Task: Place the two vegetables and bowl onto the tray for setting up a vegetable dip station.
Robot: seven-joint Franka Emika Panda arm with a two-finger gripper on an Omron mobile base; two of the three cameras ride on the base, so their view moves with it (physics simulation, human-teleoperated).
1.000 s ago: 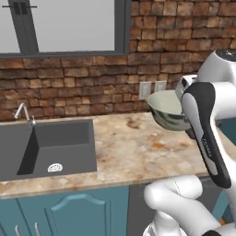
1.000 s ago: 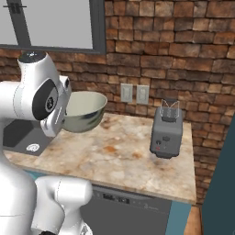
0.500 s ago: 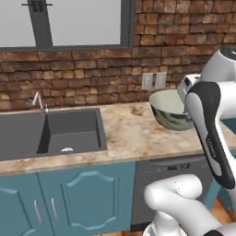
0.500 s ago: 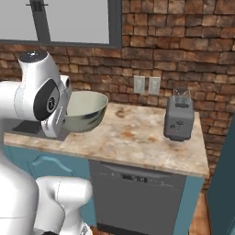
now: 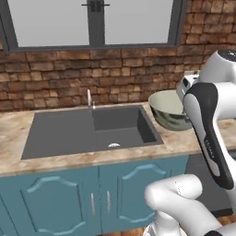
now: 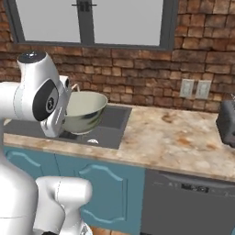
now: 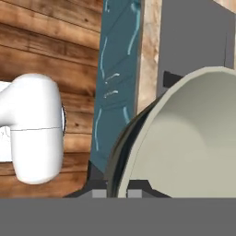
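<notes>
The pale grey-green bowl (image 5: 167,109) hangs tilted in the air over the counter's edge beside the sink, carried in front of my white arm. From the other side the bowl (image 6: 85,110) hovers above the sink's back right part. In the hand view my gripper (image 7: 115,193) is shut on the rim of the bowl (image 7: 184,138), one fingertip on each side of the wall. The two vegetables and the tray are out of view.
A dark grey sink (image 5: 87,131) with a faucet (image 5: 89,99) lies under the window. The marble counter (image 6: 174,137) runs right to a toaster (image 6: 227,121), with wall outlets (image 6: 195,88) behind. Blue cabinets (image 5: 60,203) and a dishwasher (image 6: 183,202) stand below.
The whole scene has slid right in both base views, so the base has driven left along the counter; the sink now sits ahead. The bowl stays held in the same pose.
</notes>
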